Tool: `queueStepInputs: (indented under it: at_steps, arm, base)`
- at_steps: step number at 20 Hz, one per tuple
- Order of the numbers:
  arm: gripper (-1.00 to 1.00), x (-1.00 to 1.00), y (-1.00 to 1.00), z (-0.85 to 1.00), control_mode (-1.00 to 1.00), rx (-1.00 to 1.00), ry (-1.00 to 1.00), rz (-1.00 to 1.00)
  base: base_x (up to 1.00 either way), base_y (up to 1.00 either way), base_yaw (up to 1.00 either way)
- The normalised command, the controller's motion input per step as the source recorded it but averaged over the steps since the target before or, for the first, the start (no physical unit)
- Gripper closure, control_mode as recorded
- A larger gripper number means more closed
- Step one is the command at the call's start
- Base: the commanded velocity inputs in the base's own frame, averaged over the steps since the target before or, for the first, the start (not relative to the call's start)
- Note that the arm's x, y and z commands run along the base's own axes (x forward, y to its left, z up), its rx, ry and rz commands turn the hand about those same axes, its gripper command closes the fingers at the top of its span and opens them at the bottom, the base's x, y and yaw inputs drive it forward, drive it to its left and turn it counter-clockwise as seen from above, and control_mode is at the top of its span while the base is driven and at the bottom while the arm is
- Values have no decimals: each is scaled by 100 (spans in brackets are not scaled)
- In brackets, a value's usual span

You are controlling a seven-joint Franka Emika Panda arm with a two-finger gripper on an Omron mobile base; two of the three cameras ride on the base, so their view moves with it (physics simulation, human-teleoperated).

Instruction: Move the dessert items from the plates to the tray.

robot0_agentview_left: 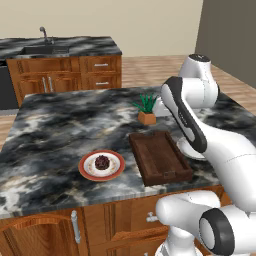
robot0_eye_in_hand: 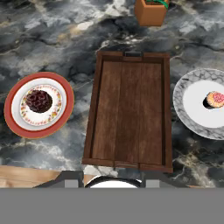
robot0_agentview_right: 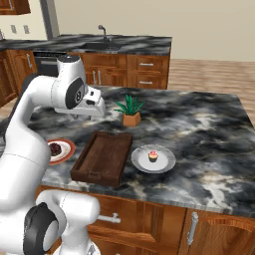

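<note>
Right base and hand cams show cupcake (robot0_agentview_right: 153, 156) on whitish plate (robot0_agentview_right: 167, 165); hand closed, empty.

Marbled dark island counter (robot0_agentview_left: 50, 130) — red-rimmed plate (robot0_agentview_left: 86, 169), wooden tray (robot0_agentview_left: 160, 157) (middle), pale plate (robot0_agentview_right: 141, 163), potted plant (robot0_agentview_left: 146, 110)

You see a dark wooden tray (robot0_eye_in_hand: 127, 109) with matt plank grain on a glossy black-and-white marble table (robot0_agentview_left: 55, 130), above warm brown wooden cabinet doors (robot0_agentview_left: 35, 237) with metal handles (robot0_agentview_left: 75, 226).
</note>
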Motion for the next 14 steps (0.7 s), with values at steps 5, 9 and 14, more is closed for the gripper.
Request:
queueStepInputs:
  at_steps: [5, 9, 14]
  arm:
    - [-100, -1, 7, 0, -100, 0, -1, 0]
    - [-100, 0, 65, 2, -100, 0, -5, 5]
    - [-100, 0, 94, 14, -100, 0, 0, 6]
  base:
    - [0, 0, 0]
    - [0, 0, 0]
    - [0, 0, 0]
